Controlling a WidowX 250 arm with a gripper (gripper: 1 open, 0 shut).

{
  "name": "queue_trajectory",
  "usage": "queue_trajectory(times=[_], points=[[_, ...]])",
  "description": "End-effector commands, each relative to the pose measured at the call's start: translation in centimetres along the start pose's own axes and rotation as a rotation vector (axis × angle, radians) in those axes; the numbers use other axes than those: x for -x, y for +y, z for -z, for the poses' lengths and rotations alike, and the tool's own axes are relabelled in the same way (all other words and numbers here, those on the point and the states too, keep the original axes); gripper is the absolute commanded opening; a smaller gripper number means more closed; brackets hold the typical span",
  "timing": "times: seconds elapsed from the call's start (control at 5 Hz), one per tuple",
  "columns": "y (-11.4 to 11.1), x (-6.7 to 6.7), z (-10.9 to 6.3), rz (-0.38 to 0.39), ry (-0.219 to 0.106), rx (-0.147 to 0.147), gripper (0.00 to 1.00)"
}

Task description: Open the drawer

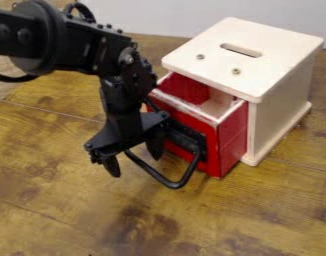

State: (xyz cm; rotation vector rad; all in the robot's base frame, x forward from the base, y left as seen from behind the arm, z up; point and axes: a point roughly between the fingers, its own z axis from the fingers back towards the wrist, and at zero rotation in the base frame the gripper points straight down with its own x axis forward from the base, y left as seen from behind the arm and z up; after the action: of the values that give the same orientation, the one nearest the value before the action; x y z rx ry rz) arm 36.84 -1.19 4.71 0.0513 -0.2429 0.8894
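Note:
The red drawer point(222, 128) sticks partly out of the cream wooden cube point(279, 75), its red inside showing under the cube's top. A black panel point(187, 141) and a large black loop handle point(181, 182) sit on its front. My black gripper point(130, 158) points down just left of the drawer front, over the near end of the loop. It is open, with its fingers point(110, 166) spread wide. I cannot tell whether a finger touches the handle.
The cream cube has a slot point(239, 48) in its top and stands at the right of the wooden table point(72, 215). My arm point(66, 45) reaches in from the upper left. Bare tabletop lies in front and to the left.

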Motion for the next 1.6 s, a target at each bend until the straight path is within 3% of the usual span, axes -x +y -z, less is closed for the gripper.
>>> queue_trajectory(times=[0.0,0.8,1.4], points=[[0.6,-0.5,1.1,-0.093,-0.007,-0.032,1.0],[2.6,-3.3,2.8,-0.119,-0.011,-0.075,1.0],[3.2,-3.4,3.6,-0.044,-0.01,-0.087,1.0]])
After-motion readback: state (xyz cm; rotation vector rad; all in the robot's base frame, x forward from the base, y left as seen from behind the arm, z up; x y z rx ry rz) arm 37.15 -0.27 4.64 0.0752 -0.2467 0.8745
